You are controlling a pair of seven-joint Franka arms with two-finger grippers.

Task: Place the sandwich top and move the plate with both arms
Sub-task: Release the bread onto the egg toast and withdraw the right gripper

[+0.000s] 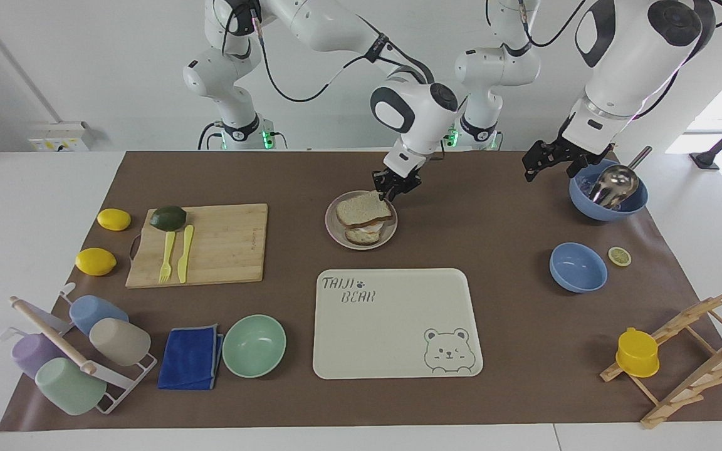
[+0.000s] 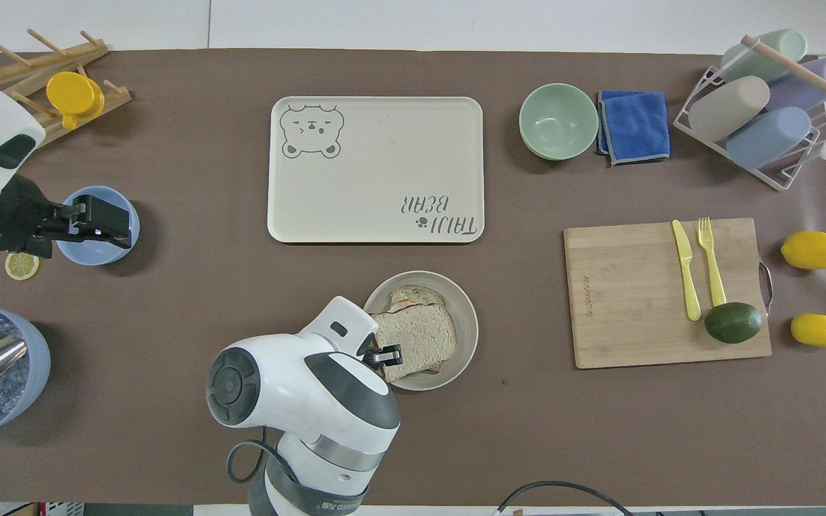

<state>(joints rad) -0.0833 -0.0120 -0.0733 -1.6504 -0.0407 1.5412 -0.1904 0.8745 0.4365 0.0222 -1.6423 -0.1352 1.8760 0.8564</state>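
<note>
The sandwich top, a pale wholemeal slice with a brown crust, lies nearly flat on the egg-topped slice on the round beige-grey plate. It also shows in the overhead view on the plate. My right gripper is at the slice's corner nearest the robots, low over the plate's rim; in the overhead view it sits at the slice's edge. My left gripper hangs open and empty in the air beside the large blue bowl, toward the left arm's end, and waits.
The cream bear tray lies just farther from the robots than the plate. A large blue bowl with a ladle, a small blue bowl and a lemon slice lie at the left arm's end. A cutting board lies toward the right arm's end.
</note>
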